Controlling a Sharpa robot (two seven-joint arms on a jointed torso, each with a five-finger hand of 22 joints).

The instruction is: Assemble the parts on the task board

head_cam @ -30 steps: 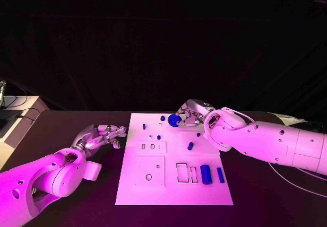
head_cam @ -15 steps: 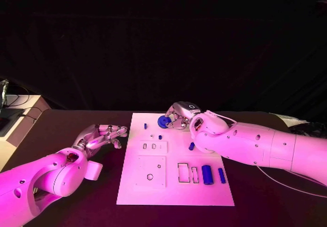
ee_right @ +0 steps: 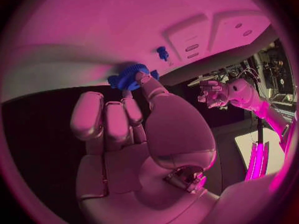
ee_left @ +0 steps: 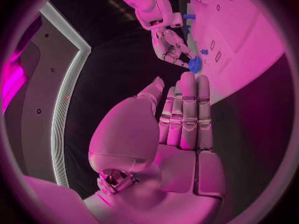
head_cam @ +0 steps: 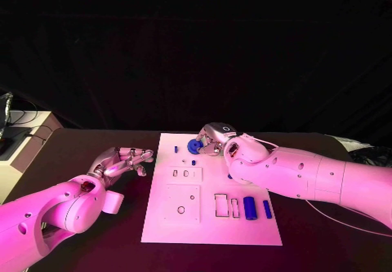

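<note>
Blue gear [head_cam: 194,147] pinched in right hand [head_cam: 214,137] fingertips.

My head camera looking down over the counter [head_cam: 81,147] and task board [head_cam: 208,226], wrist cameras close behind each palm, all sharing the board's far end

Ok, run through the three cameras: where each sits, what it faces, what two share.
Head view: above, facing down at the task board; both arms enter, left hand, right hand.
Left wrist view: behind the left hand, facing the board's edge.
Right wrist view: behind the right hand, facing the board.
Shared: all three show the blue gear the right hand pinches.
</note>
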